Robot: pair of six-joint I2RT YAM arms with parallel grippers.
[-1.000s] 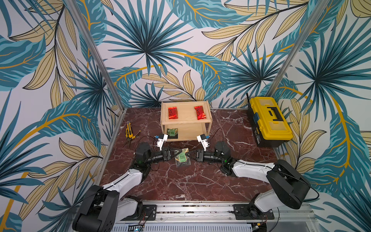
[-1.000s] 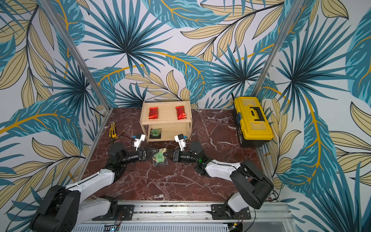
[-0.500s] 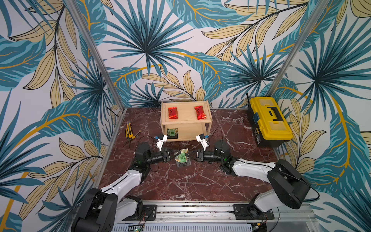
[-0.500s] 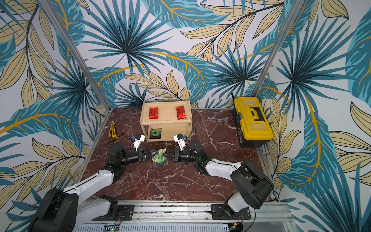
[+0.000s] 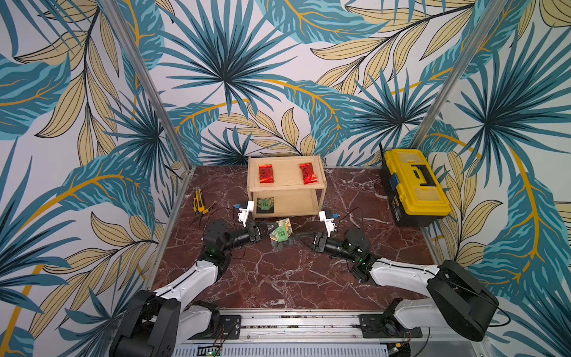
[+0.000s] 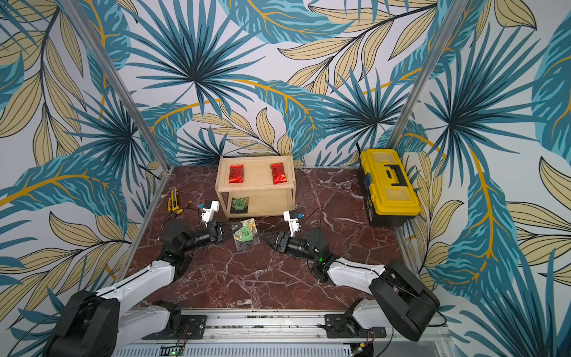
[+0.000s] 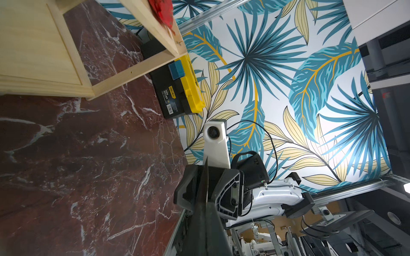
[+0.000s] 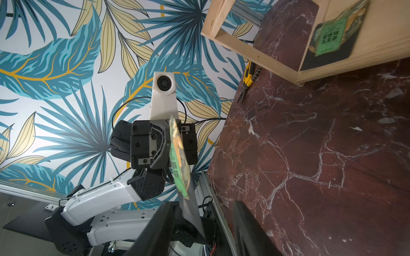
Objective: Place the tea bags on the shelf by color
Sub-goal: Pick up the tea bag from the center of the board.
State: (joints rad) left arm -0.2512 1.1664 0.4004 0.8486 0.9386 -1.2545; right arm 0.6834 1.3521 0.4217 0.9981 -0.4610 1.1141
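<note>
Quick look at where we're at. The left hand (image 5: 269,228) is clenched on one edge of a green tea bag (image 5: 280,234) and holds it up off the bench (image 5: 278,278), just in front of the shelf (image 5: 287,187). In both top views the bag hangs between the two arms, printed face up and tilted a bit.

The right hand (image 5: 298,239) has let go. In the right wrist view its fingers (image 8: 155,232) stand well apart, with the green tea bag (image 8: 177,159) edge-on ahead of them. The bag's lower corner sits close to one finger, but we can't tell whether they touch. From the top, the right hand's tips are just beside the bag, pointing at it from the side opposite the left hand.

On the shelf, the top tier has one red tea bag (image 5: 266,173) toward the left arm's side and another red tea bag (image 5: 307,173) toward the right arm's side, well apart and both lying flat. The lower tier has the other green tea bag (image 5: 265,204) lying flat near its left front corner. It also shows in the right wrist view (image 8: 330,37), green label up.

Other stuff on the bench: a yellow-and-black toolbox (image 5: 414,185), lid shut, over by the right wall, and yellow-handled pliers (image 5: 199,204) near the left wall.
</note>
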